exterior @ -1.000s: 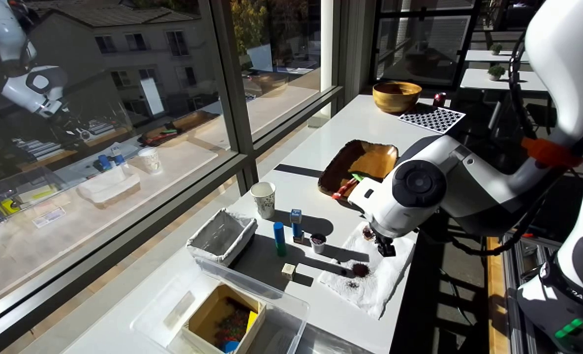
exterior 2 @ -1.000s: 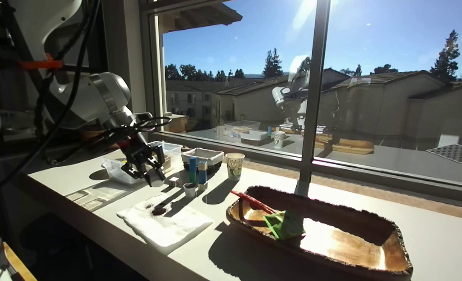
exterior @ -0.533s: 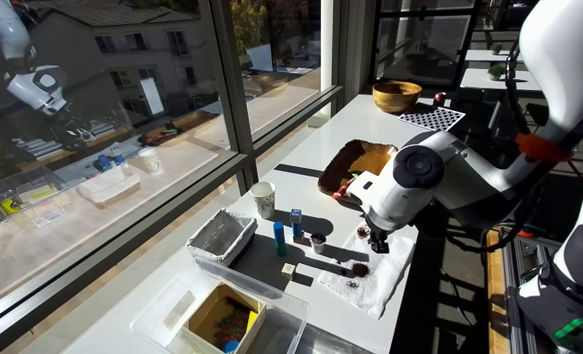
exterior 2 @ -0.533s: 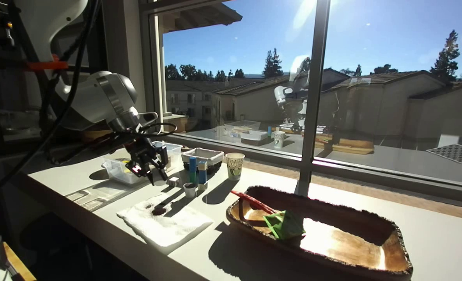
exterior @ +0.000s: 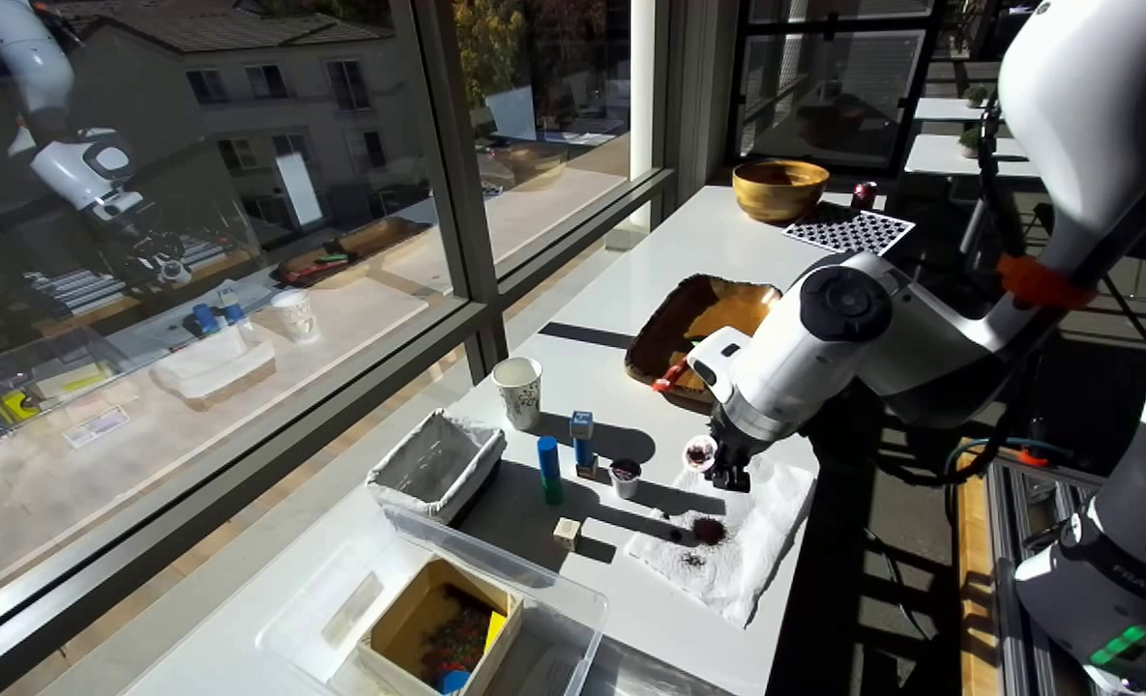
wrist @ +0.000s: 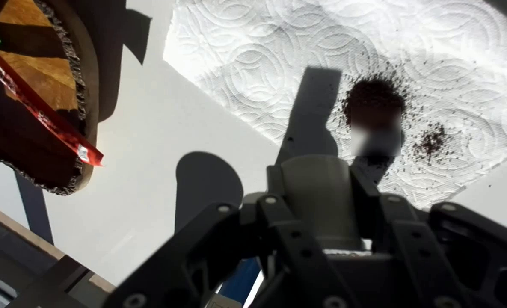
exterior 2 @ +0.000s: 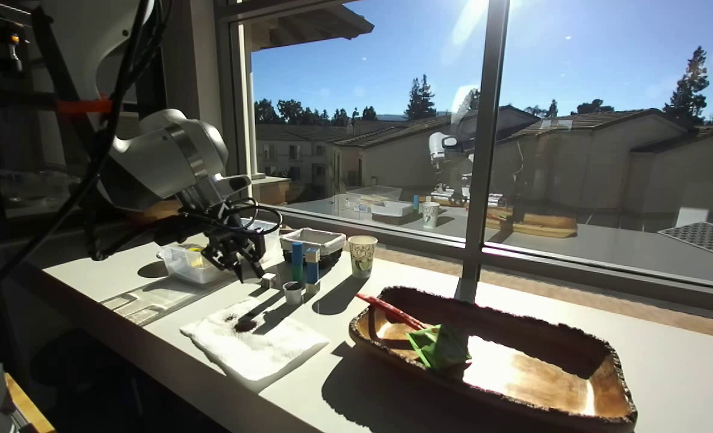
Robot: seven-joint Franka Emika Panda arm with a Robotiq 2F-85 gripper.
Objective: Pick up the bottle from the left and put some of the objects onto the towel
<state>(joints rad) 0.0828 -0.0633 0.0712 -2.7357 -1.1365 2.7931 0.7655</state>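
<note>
One cup (wrist: 319, 201) (held), rim (exterior: 687, 455) now clearer

We'd call it an office or lab, can't tell which: robot arm (exterior: 921, 338), metal frame (exterior: 1017, 503), white table (exterior: 631, 271) along big windows (exterior 2: 490, 120), buildings (exterior 2: 603, 156) outside, desks (exterior: 935, 155) with small plants (exterior: 969, 142) further back.

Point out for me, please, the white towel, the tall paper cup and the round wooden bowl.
White towel (wrist: 317, 49): in the wrist view, on a bare part.
Tall paper cup (exterior 2: 362, 257): in an exterior view, on its printed side.
Round wooden bowl (exterior: 780, 200): in an exterior view, on its outer wall.
</note>
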